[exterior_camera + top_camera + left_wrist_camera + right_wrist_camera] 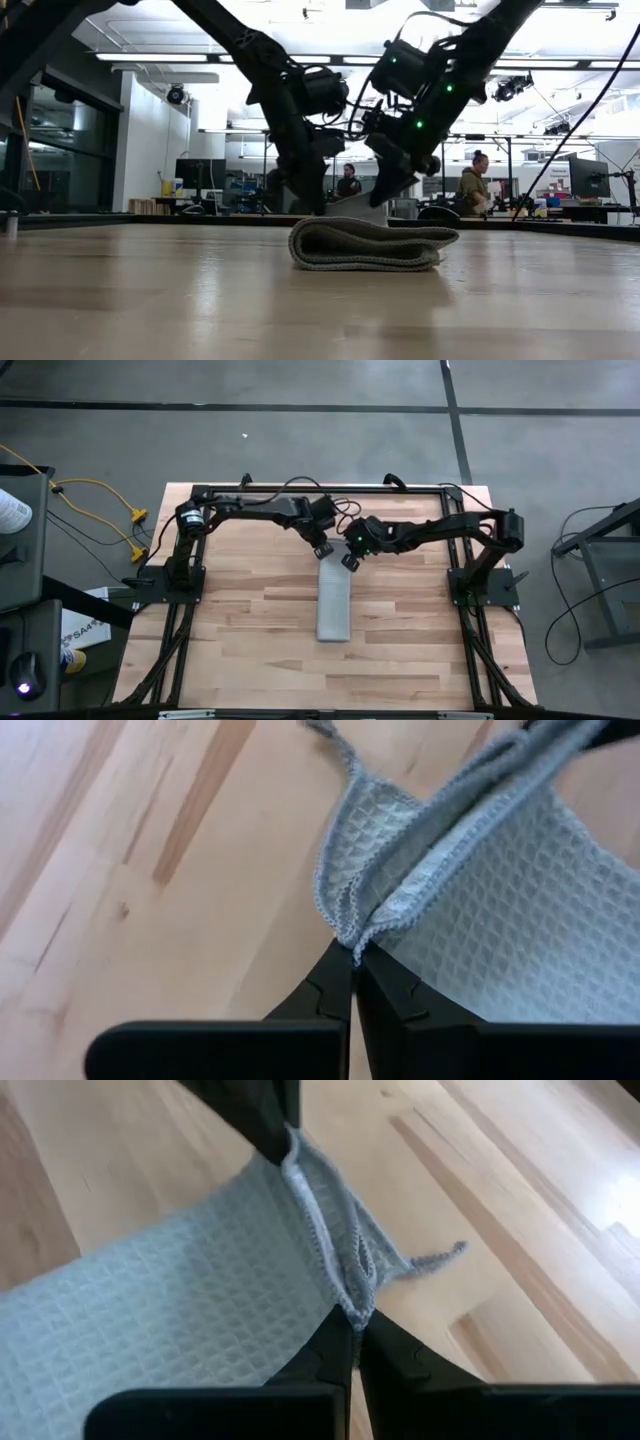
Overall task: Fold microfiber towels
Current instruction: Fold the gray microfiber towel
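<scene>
Low view gives me the microfiber towel (372,246) folded into a narrow strip mid-table; at its far end I have the left gripper (354,956) pinching one hem corner and the right gripper (354,1323) pinching the other, side by side, on the wooden table (250,610)

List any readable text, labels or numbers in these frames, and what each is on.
None fully readable.
White box off the table's left edge, high view: dark print, roughly "S4", too small to confirm.
White item on the left side stand: faint print, illegible.
Towel, left gripper, right gripper, table: no tag, brand or marking visible.
Screens in the room behind, low view: too blurred to read.
</scene>
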Robot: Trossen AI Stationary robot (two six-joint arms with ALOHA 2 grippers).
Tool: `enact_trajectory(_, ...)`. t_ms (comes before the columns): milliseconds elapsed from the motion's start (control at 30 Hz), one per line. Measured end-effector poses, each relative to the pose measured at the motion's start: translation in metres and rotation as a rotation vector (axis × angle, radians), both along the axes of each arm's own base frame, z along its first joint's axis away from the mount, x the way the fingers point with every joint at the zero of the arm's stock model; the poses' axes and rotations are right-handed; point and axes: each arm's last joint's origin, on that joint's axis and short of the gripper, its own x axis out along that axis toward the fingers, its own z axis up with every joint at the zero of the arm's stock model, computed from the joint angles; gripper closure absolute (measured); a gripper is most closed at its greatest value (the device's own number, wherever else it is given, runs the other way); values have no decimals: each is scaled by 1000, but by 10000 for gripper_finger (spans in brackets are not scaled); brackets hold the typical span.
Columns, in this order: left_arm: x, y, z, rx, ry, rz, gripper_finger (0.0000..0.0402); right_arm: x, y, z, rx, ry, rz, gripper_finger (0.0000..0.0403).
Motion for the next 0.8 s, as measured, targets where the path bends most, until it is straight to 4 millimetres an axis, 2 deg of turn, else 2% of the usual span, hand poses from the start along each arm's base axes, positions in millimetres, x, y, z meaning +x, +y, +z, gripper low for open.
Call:
enact_trajectory(400, 1, -13, -1, 6, 38, -37, 401, 0, 15, 1, 18, 20, 17, 399)
enact_trajectory(667, 1, -13, -1, 19, 51, -39, 401, -1, 17, 0, 21, 34, 19, 399)
enact_trajectory(800, 1, -9, -1, 37, 40, -42, 401, -3, 9, 0, 13, 31, -9, 399)
